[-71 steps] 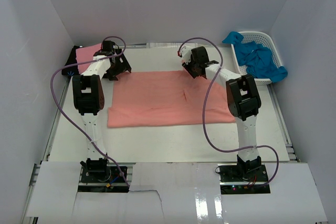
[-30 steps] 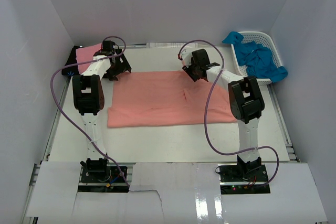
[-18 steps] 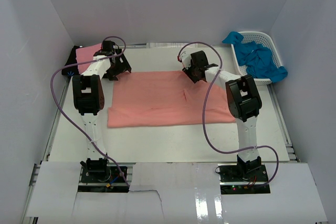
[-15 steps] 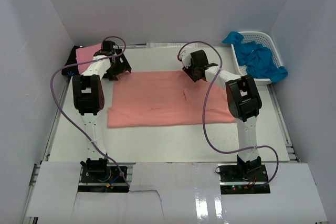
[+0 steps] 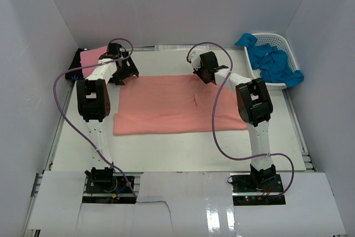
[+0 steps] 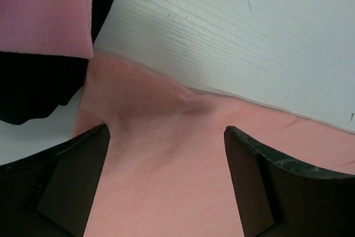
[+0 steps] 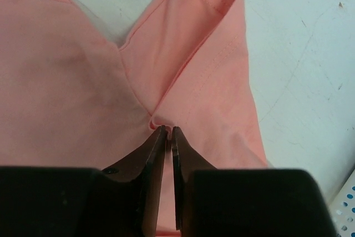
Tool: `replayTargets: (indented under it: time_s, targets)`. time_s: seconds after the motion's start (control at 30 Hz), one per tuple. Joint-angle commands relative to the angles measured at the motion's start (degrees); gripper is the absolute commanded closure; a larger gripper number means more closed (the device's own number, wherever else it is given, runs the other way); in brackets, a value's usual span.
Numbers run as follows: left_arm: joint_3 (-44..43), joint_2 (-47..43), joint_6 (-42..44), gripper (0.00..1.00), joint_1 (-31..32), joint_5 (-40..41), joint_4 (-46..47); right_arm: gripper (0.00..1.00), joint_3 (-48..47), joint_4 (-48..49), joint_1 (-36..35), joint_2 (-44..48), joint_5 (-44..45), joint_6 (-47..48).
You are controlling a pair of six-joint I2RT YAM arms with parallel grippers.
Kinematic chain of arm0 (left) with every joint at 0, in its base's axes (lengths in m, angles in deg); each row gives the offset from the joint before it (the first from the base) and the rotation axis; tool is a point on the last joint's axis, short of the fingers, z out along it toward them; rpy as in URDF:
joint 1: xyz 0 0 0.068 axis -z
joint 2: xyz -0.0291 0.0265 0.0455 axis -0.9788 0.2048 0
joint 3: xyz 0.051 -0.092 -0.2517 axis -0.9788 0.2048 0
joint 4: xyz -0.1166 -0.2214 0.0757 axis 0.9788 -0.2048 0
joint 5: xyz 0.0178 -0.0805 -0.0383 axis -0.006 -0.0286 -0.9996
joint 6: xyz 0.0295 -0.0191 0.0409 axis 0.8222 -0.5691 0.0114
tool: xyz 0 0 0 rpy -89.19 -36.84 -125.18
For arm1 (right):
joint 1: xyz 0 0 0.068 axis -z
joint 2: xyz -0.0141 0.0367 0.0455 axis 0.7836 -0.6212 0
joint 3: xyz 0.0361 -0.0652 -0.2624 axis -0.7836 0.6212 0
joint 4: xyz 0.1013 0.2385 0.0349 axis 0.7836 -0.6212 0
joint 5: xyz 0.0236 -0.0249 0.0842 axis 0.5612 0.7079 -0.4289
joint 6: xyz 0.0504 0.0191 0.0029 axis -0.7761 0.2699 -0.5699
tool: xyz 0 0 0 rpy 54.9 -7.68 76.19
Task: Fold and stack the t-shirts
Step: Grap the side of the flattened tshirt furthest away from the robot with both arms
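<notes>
The large salmon t-shirt (image 5: 177,104) lies spread flat across the middle of the table. My left gripper (image 5: 126,73) hovers over its far left corner, jaws wide open, with bare salmon cloth (image 6: 166,192) between the fingers (image 6: 72,181). At the shirt's far edge, my right gripper (image 5: 206,74) is shut on a small pinched fold of the salmon t-shirt (image 7: 66,70), which puckers right at the tips (image 7: 166,131). A folded lighter pink t-shirt (image 5: 91,58) rests on a black t-shirt (image 5: 74,72) at the far left. Bright blue t-shirts (image 5: 273,62) fill the basket.
The white lattice basket (image 5: 288,43) stands at the far right corner, and its edge (image 7: 346,203) shows low in the right wrist view. White walls close in the table on three sides. Purple cables loop above both arms.
The right gripper's jaws have closed onto a fold of the salmon shirt, and the wrist has shifted slightly toward the far edge. The left arm has not moved.
</notes>
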Motion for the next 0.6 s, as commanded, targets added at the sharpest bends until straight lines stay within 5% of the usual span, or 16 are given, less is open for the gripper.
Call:
replayTargets:
  time_s: [0.0, 0.07, 0.2, 0.4, 0.57]
  targets:
    - [-0.6, -1.6, 0.5, 0.05, -0.2, -0.1, 0.0, 0.83, -2.3, 0.2, -0.1, 0.3, 0.1, 0.2]
    - [-0.5, -1.7, 0.5, 0.05, -0.2, 0.0, 0.0, 0.62, -2.4, -0.3, 0.0, 0.4, -0.6, 0.2]
    - [-0.5, -1.8, 0.3, 0.05, -0.2, -0.1, 0.0, 0.55, -2.1, -0.5, 0.1, 0.8, -1.3, -0.2]
    - [-0.5, -1.8, 0.4, 0.05, -0.2, -0.1, 0.0, 0.66, -2.1, -1.2, 0.2, 0.6, -1.5, -0.6]
    - [-0.5, -1.8, 0.4, 0.05, -0.2, -0.2, 0.0, 0.92, -2.0, -1.4, 0.4, 0.3, -1.5, -0.9]
